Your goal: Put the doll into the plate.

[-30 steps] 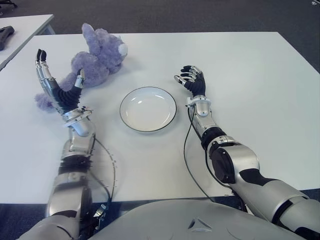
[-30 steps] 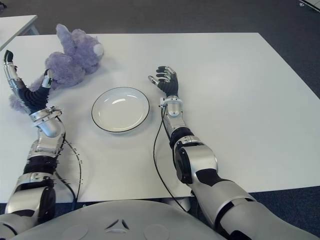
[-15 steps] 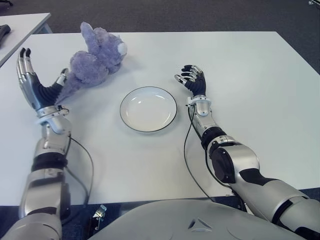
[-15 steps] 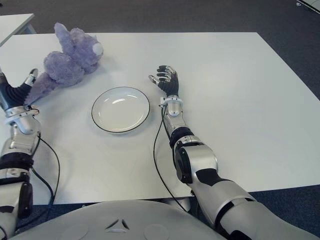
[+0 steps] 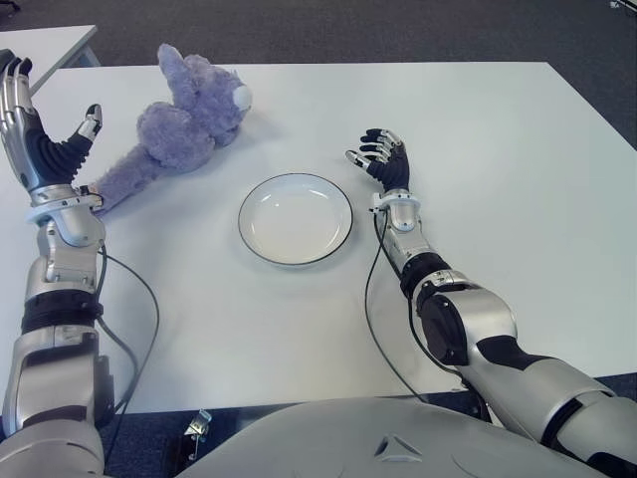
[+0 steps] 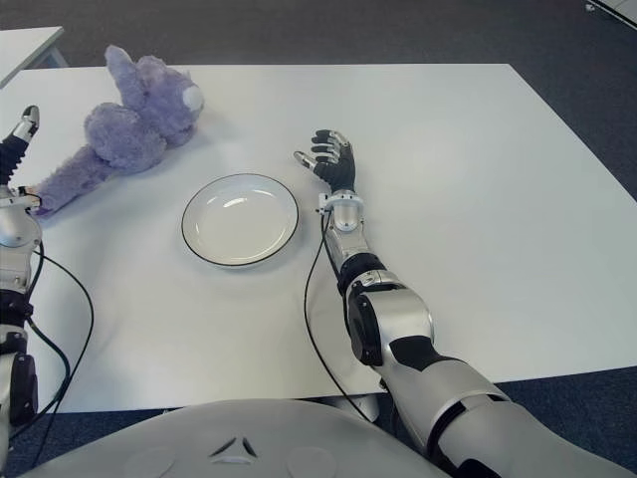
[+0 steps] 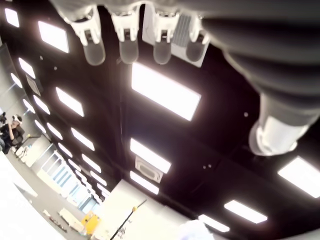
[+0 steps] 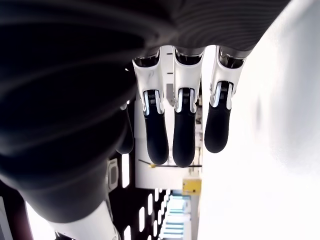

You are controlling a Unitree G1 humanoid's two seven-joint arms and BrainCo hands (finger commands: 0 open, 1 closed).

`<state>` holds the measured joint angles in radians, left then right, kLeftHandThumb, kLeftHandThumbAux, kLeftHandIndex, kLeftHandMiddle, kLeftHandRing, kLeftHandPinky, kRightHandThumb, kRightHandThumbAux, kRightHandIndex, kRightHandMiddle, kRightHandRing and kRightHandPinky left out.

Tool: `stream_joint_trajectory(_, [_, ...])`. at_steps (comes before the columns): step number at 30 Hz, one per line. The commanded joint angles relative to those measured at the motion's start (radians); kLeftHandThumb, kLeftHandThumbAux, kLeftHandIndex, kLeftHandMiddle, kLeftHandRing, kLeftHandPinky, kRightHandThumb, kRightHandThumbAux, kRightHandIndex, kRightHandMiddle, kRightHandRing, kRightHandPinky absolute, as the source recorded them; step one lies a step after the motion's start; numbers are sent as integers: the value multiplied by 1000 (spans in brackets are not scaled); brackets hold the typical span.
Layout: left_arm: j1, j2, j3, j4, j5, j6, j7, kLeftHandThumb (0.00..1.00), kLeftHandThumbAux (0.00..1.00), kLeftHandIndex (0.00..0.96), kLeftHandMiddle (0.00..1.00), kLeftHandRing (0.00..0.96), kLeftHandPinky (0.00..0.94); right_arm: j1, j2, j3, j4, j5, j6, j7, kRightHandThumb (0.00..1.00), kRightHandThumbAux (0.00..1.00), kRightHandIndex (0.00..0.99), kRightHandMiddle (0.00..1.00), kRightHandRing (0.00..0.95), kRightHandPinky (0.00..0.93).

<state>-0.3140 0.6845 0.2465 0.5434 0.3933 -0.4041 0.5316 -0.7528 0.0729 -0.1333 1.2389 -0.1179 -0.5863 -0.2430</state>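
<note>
The left robot hand (image 5: 40,149) has swung out to the frame's far left, fingers spread and empty, so the doll (image 5: 184,124) lies ungrasped upper left of the plate (image 5: 295,217), while the right robot hand (image 5: 386,164), loosely curled, idles right of it.

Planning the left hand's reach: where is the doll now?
The doll lies on the table's far left, beyond and left of the plate, just right of the open left hand.

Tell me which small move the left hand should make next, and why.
Probably turn the open left hand palm-down and bring it right, toward the purple plush doll: the doll lies on the white table, outside the empty white round plate, and neither hand holds it.
</note>
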Motion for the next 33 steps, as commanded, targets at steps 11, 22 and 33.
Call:
stream_joint_trajectory(11, [-30, 79, -113, -103, 149, 222, -166, 218, 454, 0, 12, 5, 5, 211, 51, -3, 125, -8, 84, 15, 111, 894, 302, 349, 363, 350])
stream_joint_trajectory(22, [-75, 169, -209, -34, 183, 188, -297, 206, 389, 0, 37, 28, 17, 211, 50, -1, 125, -10, 86, 16, 103, 890, 297, 343, 353, 338])
stream_joint_trajectory(33, [-149, 182, -292, 49, 123, 120, -503, 202, 382, 0, 43, 38, 21, 211, 49, 9, 126, -22, 87, 1, 112, 881, 299, 347, 355, 339])
